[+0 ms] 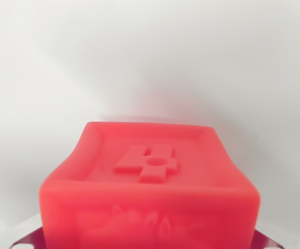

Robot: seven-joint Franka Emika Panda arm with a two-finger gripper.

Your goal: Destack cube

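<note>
The red cube [150, 187] fills the lower middle of the wrist view, close under the camera. The fingers are hidden, so their opening cannot be told. To lift well, the arm should rise straight.

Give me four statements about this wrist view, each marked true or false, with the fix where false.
1. The cube is red. True.
2. The cube's top face carries a raised figure 4. True.
3. The cube lies at the top of the wrist view. False: it fills the lower middle.
4. The surface behind the cube is dark and patterned. False: it is plain white.
</note>
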